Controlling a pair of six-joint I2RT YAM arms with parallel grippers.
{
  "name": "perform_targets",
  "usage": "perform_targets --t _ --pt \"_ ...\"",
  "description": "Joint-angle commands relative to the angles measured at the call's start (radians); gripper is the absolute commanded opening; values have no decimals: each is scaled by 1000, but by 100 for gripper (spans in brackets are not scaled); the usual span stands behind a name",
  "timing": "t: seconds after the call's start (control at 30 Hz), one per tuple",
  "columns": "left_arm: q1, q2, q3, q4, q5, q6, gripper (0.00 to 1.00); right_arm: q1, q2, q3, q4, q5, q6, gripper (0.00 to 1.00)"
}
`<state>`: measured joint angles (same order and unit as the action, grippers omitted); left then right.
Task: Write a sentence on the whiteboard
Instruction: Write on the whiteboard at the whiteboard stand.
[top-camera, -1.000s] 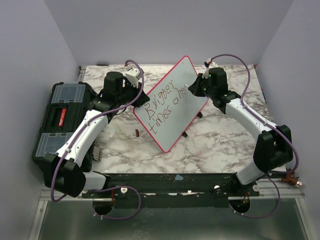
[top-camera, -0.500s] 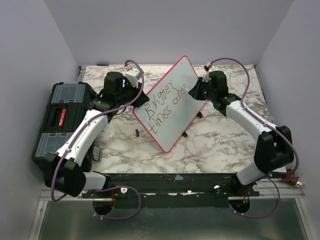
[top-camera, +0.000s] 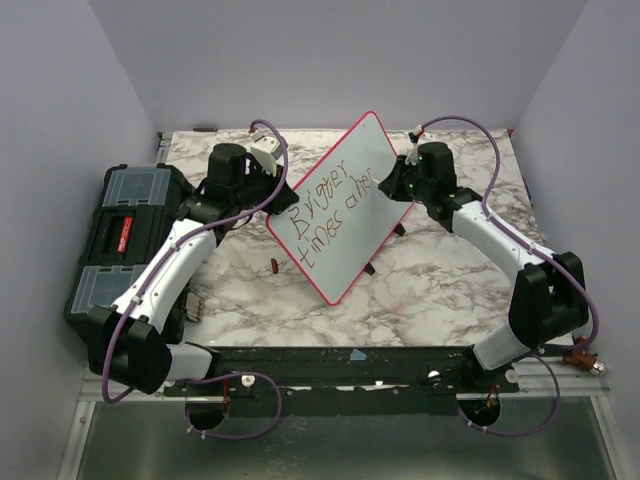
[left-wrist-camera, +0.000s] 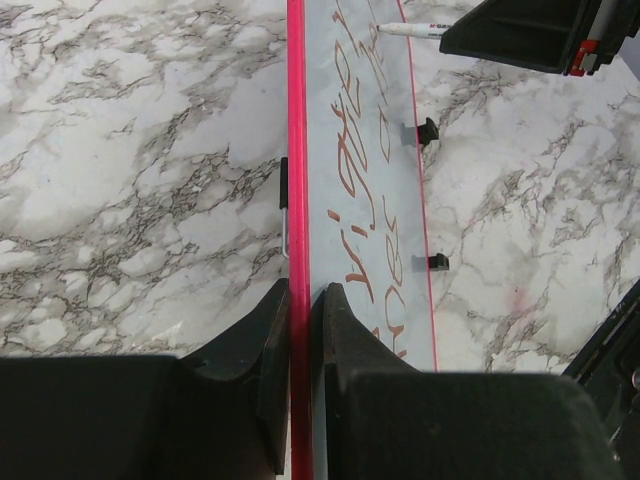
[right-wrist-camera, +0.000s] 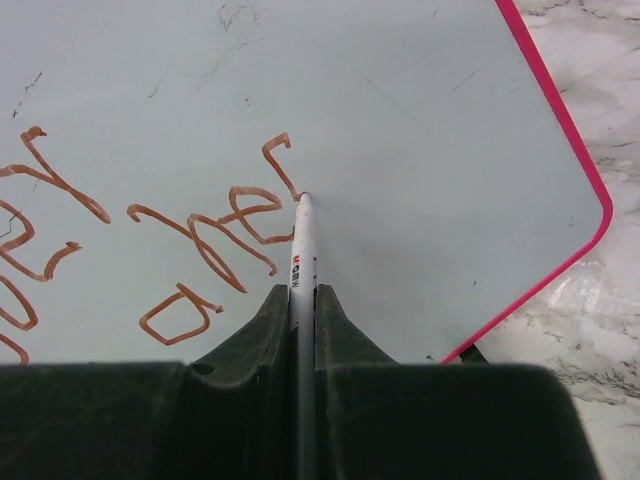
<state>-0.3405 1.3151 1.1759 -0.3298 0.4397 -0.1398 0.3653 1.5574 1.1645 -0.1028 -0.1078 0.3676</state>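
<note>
Top external view: whiteboard (top-camera: 360, 150) stands tilted mid-frame on tabletop (top-camera: 430, 290), sentence (top-camera: 325, 215) on it; left fingers (left-wrist-camera: 345, 345) pinch its pink edge, right fingers (right-wrist-camera: 262, 330) grip marker (right-wrist-camera: 302, 230) w/ tip touching board.

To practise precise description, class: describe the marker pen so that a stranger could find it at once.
Start at the red-framed whiteboard in the middle of the marble table. Near its right edge the right gripper pinches a thin white marker, tip on the board at the end of the brown lettering. Nothing else there is slim and white with a small red label.
</note>
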Motion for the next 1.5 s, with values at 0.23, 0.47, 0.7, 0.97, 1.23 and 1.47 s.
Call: perform_targets --t 0.23,0.47,0.7,0.97,1.23,1.47 --pt "-9 -4 11 20 -22 111 0 4 49 85 -38 38 -2 1" --pt "-9 0 11 20 -24 112 0 4 67 121 -40 30 -1 1" --pt "-9 5 13 19 -24 114 0 4 75 138 -37 15 0 1" --pt "-9 6 14 17 -25 115 0 4 69 103 -32 8 2 1" --pt "-9 4 14 20 -20 114 0 3 41 25 -15 7 8 1" --pt "-9 7 17 18 -14 112 0 3 36 -3 -11 36 3 1"
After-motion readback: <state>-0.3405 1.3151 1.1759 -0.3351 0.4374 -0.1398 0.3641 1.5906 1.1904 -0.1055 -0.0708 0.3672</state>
